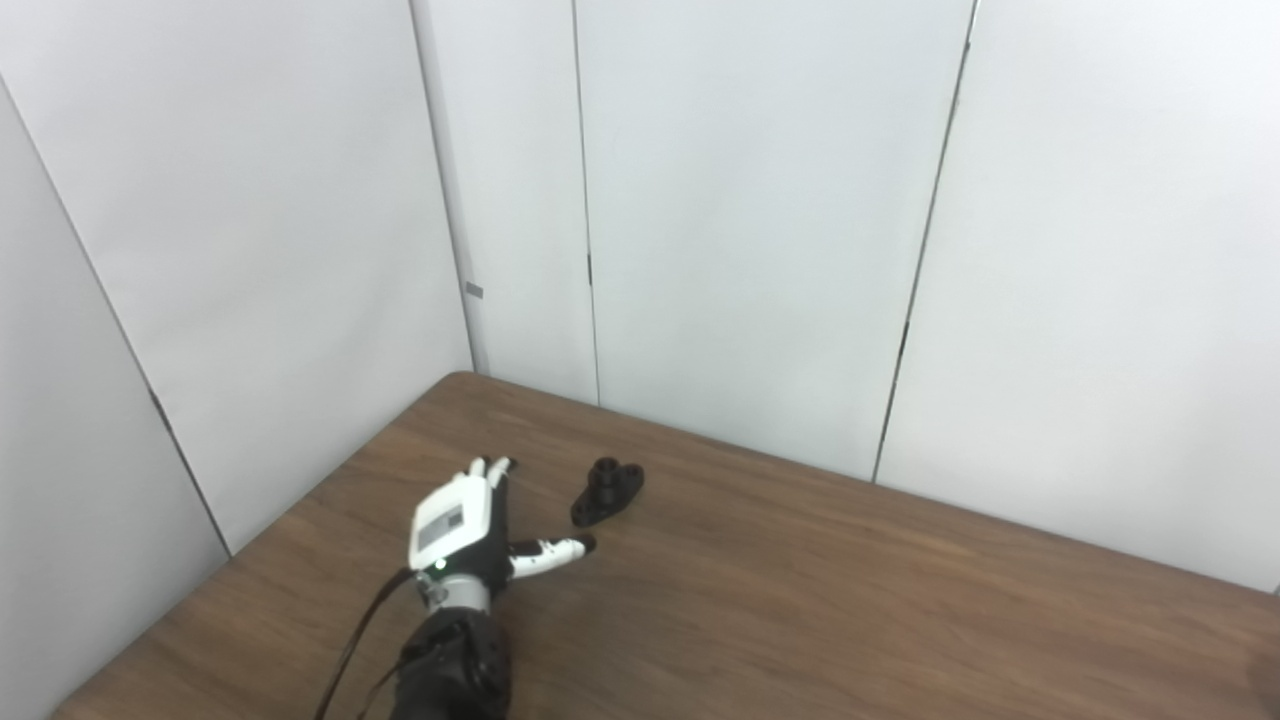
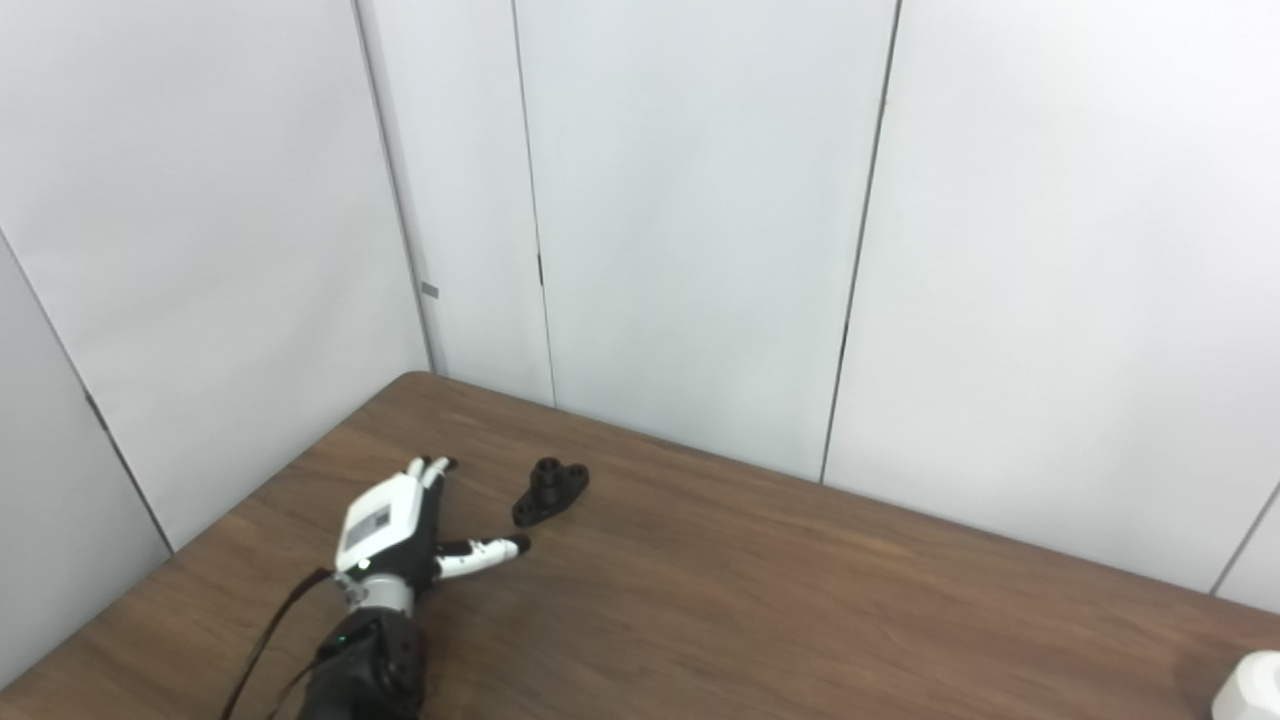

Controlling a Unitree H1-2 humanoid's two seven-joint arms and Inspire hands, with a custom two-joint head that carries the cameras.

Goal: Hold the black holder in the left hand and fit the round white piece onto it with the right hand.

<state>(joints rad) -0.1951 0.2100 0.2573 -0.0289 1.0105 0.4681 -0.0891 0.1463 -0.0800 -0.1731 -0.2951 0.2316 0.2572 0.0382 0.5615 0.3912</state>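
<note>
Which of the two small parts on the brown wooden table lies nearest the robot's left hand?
The black plastic holder, just beyond the open left hand; the white round piece sits far off at the table's right edge.

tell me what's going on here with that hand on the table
The left hand is open over the brown table, fingers spread, just short of the black holder, which lies untouched on the tabletop. Nothing is gripped yet. The right hand is out of view. A white object shows at the bottom right corner of the right eye view, possibly the round white piece, but too little of it is visible to be sure.
</note>
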